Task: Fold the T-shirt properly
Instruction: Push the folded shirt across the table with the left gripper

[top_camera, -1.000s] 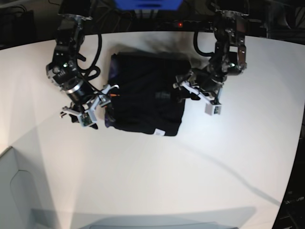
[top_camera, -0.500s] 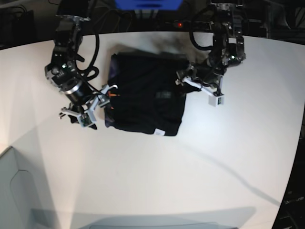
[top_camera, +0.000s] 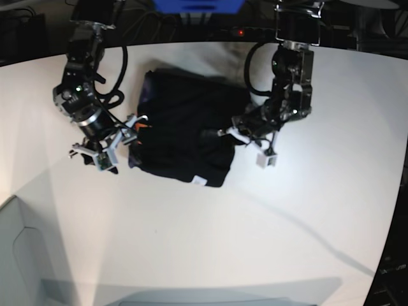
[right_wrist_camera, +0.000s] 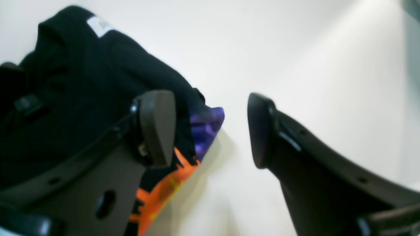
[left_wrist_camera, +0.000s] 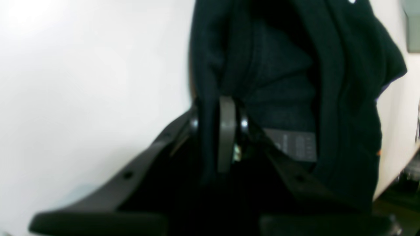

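The left claw (left_wrist_camera: 226,137) is clamped on the black T-shirt's (top_camera: 185,131) right edge. The right claw (right_wrist_camera: 210,131) stands apart beside the left edge on the white worktop (top_camera: 255,223). The fold should be drawn across evenly, keeping the edges aligned.

The white counter (top_camera: 210,242) lies bare across the lower half of the base view and along its right side. In the upper middle, the crumpled black cloth T-shirt (top_camera: 185,131) fills the space between the two arms.
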Motion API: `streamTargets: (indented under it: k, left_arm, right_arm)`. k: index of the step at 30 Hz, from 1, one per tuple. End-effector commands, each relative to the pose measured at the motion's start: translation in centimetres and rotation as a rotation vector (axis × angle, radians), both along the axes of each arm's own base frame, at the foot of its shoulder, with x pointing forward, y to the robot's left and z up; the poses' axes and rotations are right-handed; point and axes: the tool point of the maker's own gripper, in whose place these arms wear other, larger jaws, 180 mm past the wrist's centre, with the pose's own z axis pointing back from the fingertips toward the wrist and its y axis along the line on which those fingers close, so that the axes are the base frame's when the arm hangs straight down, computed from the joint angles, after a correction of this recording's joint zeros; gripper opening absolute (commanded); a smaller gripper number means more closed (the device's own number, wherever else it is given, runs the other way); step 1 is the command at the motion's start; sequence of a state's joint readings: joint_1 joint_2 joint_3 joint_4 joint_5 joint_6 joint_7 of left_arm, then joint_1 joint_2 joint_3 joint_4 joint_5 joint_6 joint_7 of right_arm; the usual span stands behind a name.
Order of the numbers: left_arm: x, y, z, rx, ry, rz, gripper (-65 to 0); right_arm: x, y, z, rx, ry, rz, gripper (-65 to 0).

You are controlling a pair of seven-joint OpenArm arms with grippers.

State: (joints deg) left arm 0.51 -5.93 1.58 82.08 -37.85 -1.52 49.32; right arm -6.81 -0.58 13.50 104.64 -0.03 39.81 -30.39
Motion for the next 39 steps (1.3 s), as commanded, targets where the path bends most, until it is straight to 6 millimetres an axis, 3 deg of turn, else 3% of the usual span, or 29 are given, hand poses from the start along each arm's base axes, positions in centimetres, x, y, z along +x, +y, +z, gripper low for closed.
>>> streamTargets:
  k: [1, 6, 10, 13, 16, 19, 22, 26, 30, 35, 39]
  left_arm:
    - [0.0, -0.6, -0.9, 0.055, 0.035, -0.068, -62.9]
    - [3.1, -5.5, -0.9, 0.191, 0.002, -0.349, -65.0]
    - [6.8, -9.4, 1.3, 0.357, -0.138, -0.571, -65.0]
    - [8.0, -14.0, 3.3, 0.463, -0.311, -0.755, -65.0]
    - [8.4, -16.9, 3.9, 0.549, -0.384, -0.868, -64.6]
    - [8.8, -18.8, 4.1, 0.619, -0.389, -0.922, -57.6]
    - [9.7, -19.4, 4.9, 0.638, -0.407, -0.921, -42.4]
    - [10.6, -19.8, 6.4, 0.669, -0.471, -0.928, -25.4]
    - [12.9, -17.8, 9.0, 0.692, -0.522, -0.850, -21.9]
    - [13.8, -11.8, 12.7, 0.580, -0.471, -0.653, -21.9]
    - [11.5, -4.8, 13.5, 0.492, -0.422, -0.482, -21.9]
  right_arm:
    - [0.5, -0.3, 1.4, 0.010, -0.052, -0.003, -29.1]
    - [0.4, -3.7, 1.4, -0.004, -0.051, -0.097, -29.1]
    - [0.0, -6.6, 1.4, -0.019, -0.050, -0.179, -29.1]
    - [-0.5, -8.6, 1.4, -0.028, -0.049, -0.233, -29.1]
    - [-1.0, -10.6, 1.3, -0.036, -0.044, -0.291, -29.1]
    - [-1.6, -11.8, 1.2, -0.043, -0.038, -0.325, -29.1]
    - [-1.9, -12.7, 1.2, -0.048, -0.036, -0.350, -29.1]
    - [-2.0, -12.7, 1.0, -0.049, -0.032, -0.349, -29.1]
    - [-2.0, -13.3, -0.2, -0.044, 0.000, -0.355, -29.1]
    - [-2.0, -15.0, -2.8, -0.023, 0.068, -0.379, -29.2]
    - [-2.5, -15.6, -4.7, 0.000, 0.119, -0.397, -29.3]
